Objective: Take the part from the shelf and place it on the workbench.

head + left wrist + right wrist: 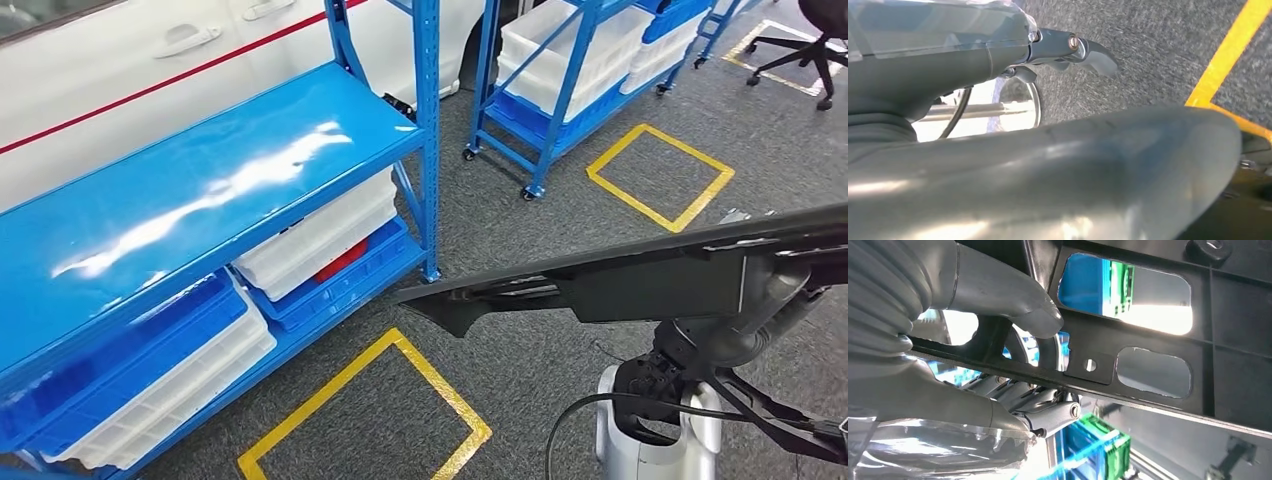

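Note:
The part (600, 280) is a long flat black plastic panel with cut-out windows. In the head view it hangs level over the grey floor at the right, its pointed end toward the blue shelf (200, 190). My right hand (973, 340) grips the part (1148, 360) by one rib, with the thumb (1013, 300) pressed on one face and the darker fingers (1038, 410) under the other. My left hand (1058, 150) holds nothing; its thick thumb lies apart from a dark finger (1088, 50) above the carpet.
White and blue bins (320, 240) fill the shelf's lower levels. Yellow tape squares (365, 420) (660, 175) mark the floor. A second blue wheeled rack (560, 90) stands behind, an office chair (810, 50) at the far right, and a white car (150, 60) beyond the shelf.

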You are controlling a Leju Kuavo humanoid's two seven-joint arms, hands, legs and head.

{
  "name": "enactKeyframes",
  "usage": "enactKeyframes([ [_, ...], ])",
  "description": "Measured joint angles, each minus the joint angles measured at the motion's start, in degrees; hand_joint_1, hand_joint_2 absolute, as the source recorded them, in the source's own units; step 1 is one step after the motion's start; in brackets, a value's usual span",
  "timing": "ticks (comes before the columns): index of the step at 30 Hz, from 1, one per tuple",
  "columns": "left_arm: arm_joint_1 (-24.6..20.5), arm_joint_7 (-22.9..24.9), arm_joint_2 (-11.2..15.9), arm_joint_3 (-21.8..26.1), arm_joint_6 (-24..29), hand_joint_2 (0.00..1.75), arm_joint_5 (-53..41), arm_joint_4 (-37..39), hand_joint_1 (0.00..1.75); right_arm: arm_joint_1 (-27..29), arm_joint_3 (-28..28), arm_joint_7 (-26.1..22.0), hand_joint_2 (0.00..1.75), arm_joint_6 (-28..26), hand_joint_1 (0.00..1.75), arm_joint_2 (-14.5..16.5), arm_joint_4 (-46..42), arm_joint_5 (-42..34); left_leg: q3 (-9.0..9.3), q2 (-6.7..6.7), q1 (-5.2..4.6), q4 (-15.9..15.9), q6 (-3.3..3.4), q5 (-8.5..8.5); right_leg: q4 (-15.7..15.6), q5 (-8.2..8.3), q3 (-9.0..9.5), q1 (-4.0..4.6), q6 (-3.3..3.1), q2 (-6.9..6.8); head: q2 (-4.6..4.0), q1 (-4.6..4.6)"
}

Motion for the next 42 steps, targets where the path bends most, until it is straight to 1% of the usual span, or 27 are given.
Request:
enactKeyframes([
  [1, 0.0, 0.1, 0.0, 0.0, 0.0, 0.0, 0.0, 0.0, 0.0, 0.2, -0.1, 0.0, 1.75, 0.0, 1.75, 0.0, 0.0, 0.0, -1.49, -0.22, 0.0, 3.0, -0.03, -0.8, 0.0, 0.04, -0.05, 0.07, -0.06, 0.86, 0.0, 0.01],
  [2, 0.0, 0.1, 0.0, 0.0, 0.0, 0.0, 0.1, 0.0, 0.0, 0.3, -0.2, 0.0, 1.75, 0.0, 1.75, 0.0, 0.0, 0.0, -1.97, -0.31, 0.0, 3.8, 0.03, -0.34, 0.1, 0.08, -0.06, 0.13, -0.07, 1.75, 0.01, 0.01],
  [4, -0.1, 0.1, 0.0, 0.0, 0.0, 0.0, 0.3, 0.0, 0.0, 0.4, -0.4, 0.1, 1.75, 0.2, 1.75, 0.0, 0.0, 0.0, 0.26, -1.15, 0.01, -1.5, 0.39, 3.6, 0.3, 0.1, -0.01, 0.18, 0.03, 3.57, 0.01, 0.01],
  [6, -0.1, 0.1, -0.1, 0.0, 0.0, 0.0, 0.6, 0.0, 0.0, 0.3, -0.5, 0.4, 1.75, 0.4, 1.75, 0.0, 0.1, 0.0, 3.64, -3.97, 0.14, -9.4, 0.89, 6.89, 0.6, 0.13, -0.15, 0.18, 0.38, 5.21, -0.01, 0.01],
  [8, -0.2, 0.1, -0.1, 0.0, 0.1, 0.0, 0.7, 0.0, 0.0, 0.3, -0.5, 0.6, 1.75, 0.6, 1.75, 0.1, 0.1, 0.0, 4.88, -5.55, 0.1, -12.4, 1.22, 7.42, 0.7, 0.33, -0.6, 0.0, 1.14, 6.62, 0.0, 0.01],
  [10, -0.4, 0.1, -0.2, 0.0, 0.1, 0.0, 0.7, 0.0, 0.0, 0.3, -0.5, 0.7, 1.75, 0.6, 1.75, 0.2, 0.1, 0.0, 5.01, -4.42, 0.04, -12.8, 1.66, 7.71, 0.7, 0.6, -1.0, -0.19, 1.99, 7.57, 0.01, 0.01],
  [12, -0.5, 0.1, -0.4, 0.1, 0.1, 0.0, 0.9, 0.0, 0.0, 0.1, -0.7, 1.0, 1.75, 0.7, 1.75, 0.2, 0.2, 0.1, 5.17, -2.89, 0.19, -13.3, 2.44, 8.18, 2.9, -0.61, -2.08, 0.07, 2.36, 4.97, 0.0, 0.02],
  [14, -0.3, 0.1, -0.6, 0.1, 0.1, 0.0, 1.1, 0.0, 0.0, -0.3, -0.8, 1.3, 1.75, 0.7, 1.75, 0.2, 0.6, 0.2, 5.14, -1.19, 0.08, -13.6, 2.94, 8.36, 9.0, -4.07, -4.9, 0.25, 2.54, 1.05, 0.01, 0.02],
  [16, 0.0, 0.2, -0.7, 0.1, -0.1, 0.0, 1.4, 0.0, 0.0, -0.6, -0.8, 1.5, 1.75, 0.8, 1.75, 0.2, 1.3, 0.3, 4.99, 0.55, -0.13, -13.6, 3.04, 8.31, 15.5, -7.04, -7.94, 0.06, 2.83, -0.2, 0.01, 0.01],
  [17, 0.2, 0.2, -0.7, 0.1, -0.2, 0.0, 1.5, 0.0, 0.0, -0.7, -0.8, 1.6, 1.75, 0.8, 1.75, 0.2, 1.6, 0.3, 4.95, 1.41, -0.18, -13.5, 3.02, 8.26, 16.7, -7.2, -8.43, 0.0, 2.93, -0.43, 0.0, 0.01],
  [18, 0.2, 0.2, -0.7, 0.2, -0.3, 0.0, 1.6, 0.0, 0.0, -0.8, -0.8, 1.6, 1.75, 0.8, 1.75, 0.1, 2.1, 0.3, 4.95, 2.23, -0.2, -13.5, 2.95, 8.19, 15.6, -6.21, -7.68, -0.04, 2.97, -0.7, -0.01, 0.01],
  [20, 0.1, 0.1, -0.9, 0.2, -0.5, 0.0, 1.8, 0.0, 0.0, -1.5, -0.8, 1.7, 1.75, 0.7, 1.75, 0.1, 2.7, 0.3, 5.14, 3.69, -0.26, -13.4, 2.64, 7.93, 7.9, -2.86, -3.39, 0.1, 2.77, -2.52, -0.01, 0.01],
  [22, -0.1, 0.1, -1.1, 0.2, -0.7, 0.0, 1.8, 0.0, 0.0, -2.3, -0.9, 1.9, 1.75, 0.6, 1.75, 0.1, 3.2, 0.3, 5.31, 4.81, -0.54, -13.2, 2.13, 7.59, 1.6, -1.07, -0.09, 0.58, 2.05, -4.39, 0.0, 0.01],
  [23, -0.1, 0.0, -1.1, 0.2, -0.7, 0.0, 1.8, 0.0, 0.0, -2.6, -0.9, 2.0, 1.75, 0.6, 1.75, 0.1, 3.4, 0.3, 5.39, 5.29, -0.67, -13.2, 1.84, 7.47, 0.6, -1.09, 0.32, 0.86, 1.65, -4.67, 0.0, 0.01],
  [25, -0.2, 0.0, -1.2, 0.2, -0.8, 0.0, 1.8, 0.0, 0.0, -2.9, -0.9, 2.2, 1.75, 0.4, 1.75, 0.1, 3.7, 0.3, 5.63, 6.25, -0.73, -13.2, 1.19, 7.25, 0.5, -0.92, 0.17, 1.02, 0.94, -3.27, -0.01, 0.01],
  [26, -0.3, 0.0, -1.2, 0.2, -0.8, 0.0, 1.7, 0.0, 0.0, -3.1, -1.0, 2.3, 1.75, 0.3, 1.75, 0.1, 3.8, 0.3, 5.65, 5.87, -0.62, -12.9, 0.85, 6.83, 0.4, -0.82, 0.2, 0.93, 0.62, -2.62, -0.01, 0.01],
  [28, -0.3, -0.1, -1.2, 0.2, -0.9, 0.0, 1.7, 0.0, 0.0, -3.6, -1.0, 2.4, 1.75, 0.2, 1.75, 0.2, 4.1, 0.4, 4.36, 3.19, -0.31, -9.4, 0.33, 4.37, 0.1, -0.56, 0.3, 0.57, -0.05, -1.34, -0.01, 0.01],
  [30, -0.2, -0.1, -1.2, 0.2, -1.0, 0.0, 1.7, 0.0, 0.0, -4.0, -1.0, 2.5, 1.75, 0.2, 1.75, 0.3, 4.4, 0.4, 0.86, 0.38, -0.12, -1.7, 0.1, 0.57, 0.1, -0.48, 0.24, 0.54, -0.42, 0.0, -0.01, 0.0],
  [32, 0.0, -0.1, -1.2, 0.2, -1.0, 0.0, 1.6, 0.0, 0.0, -4.0, -1.0, 2.6, 1.75, 0.2, 1.75, 0.3, 4.7, 0.4, -2.14, -0.27, -0.12, 4.0, 0.1, -0.82, 0.1, -0.47, 0.27, 0.68, -0.51, 1.71, 0.01, 0.01],
  [33, 0.1, 0.0, -1.2, 0.2, -1.0, 0.0, 1.6, 0.0, 0.0, -4.0, -1.0, 2.7, 1.75, 0.1, 1.75, 0.3, 4.9, 0.4, -2.28, -0.4, -0.13, 3.7, 0.23, 0.26, 0.2, -0.47, 0.32, 0.74, -0.51, 2.63, 0.01, 0.01],
  [34, 0.1, 0.0, -1.2, 0.2, -1.1, 0.0, 1.6, 0.0, 0.0, -4.0, -1.0, 2.7, 1.75, -0.1, 1.75, 0.3, 5.0, 0.5, -1.25, -0.79, -0.13, 0.9, 0.47, 2.45, 0.3, -0.48, 0.41, 0.78, -0.49, 3.56, 0.01, 0.01],
  [36, 0.1, 0.0, -1.1, 0.2, -1.1, 0.0, 1.6, 0.0, 0.0, -4.1, -1.0, 2.7, 1.75, -0.3, 1.75, 0.3, 5.1, 0.5, 2.0, -3.77, -0.05, -7.4, 1.12, 6.97, 0.5, -0.49, 0.42, 0.75, -0.3, 5.24, 0.0, 0.01],
  [38, 0.0, -0.1, -1.0, 0.2, -1.2, 0.0, 1.6, 0.0, 0.0, -4.1, -1.0, 2.7, 1.75, -0.3, 1.75, 0.3, 5.2, 0.5, 3.82, -6.44, -0.04, -12.1, 1.57, 8.54, 0.6, -0.34, -0.02, 0.43, 0.3, 6.7, -0.01, 0.01],
  [39, 0.0, -0.1, -1.0, 0.2, -1.2, 0.0, 1.6, 0.0, 0.0, -4.2, -1.0, 2.8, 1.75, -0.3, 1.75, 0.4, 5.3, 0.5, 3.99, -6.61, -0.1, -12.5, 1.68, 8.41, 0.5, -0.15, -0.3, 0.23, 0.75, 7.47, -0.01, 0.01],
  [40, -0.1, -0.1, -1.0, 0.2, -1.3, 0.0, 1.6, 0.0, 0.0, -4.2, -1.0, 2.8, 1.75, -0.3, 1.75, 0.4, 5.3, 0.5, 4.15, -5.91, -0.18, -12.9, 1.81, 8.49, 0.3, 0.05, -0.5, 0.05, 1.22, 8.28, -0.01, 0.01],
  [41, -0.1, -0.2, -1.0, 0.2, -1.4, 0.0, 1.5, 0.0, 0.0, -4.1, -1.0, 2.8, 1.75, -0.3, 1.75, 0.4, 5.3, 0.5, 4.36, -5.08, -0.15, -13.3, 2.05, 8.71, 0.4, 0.08, -0.67, 0.04, 1.57, 8.01, -0.01, 0.01],
  [42, -0.2, -0.3, -1.1, 0.2, -1.6, 0.0, 1.4, 0.0, 0.0, -4.2, -1.1, 2.8, 1.75, -0.3, 1.75, 0.4, 5.3, 0.6, 4.63, -4.21, -0.09, -13.8, 2.34, 8.97, 1.1, -0.39, -1.07, 0.19, 1.83, 6.6, -0.01, 0.02],
])
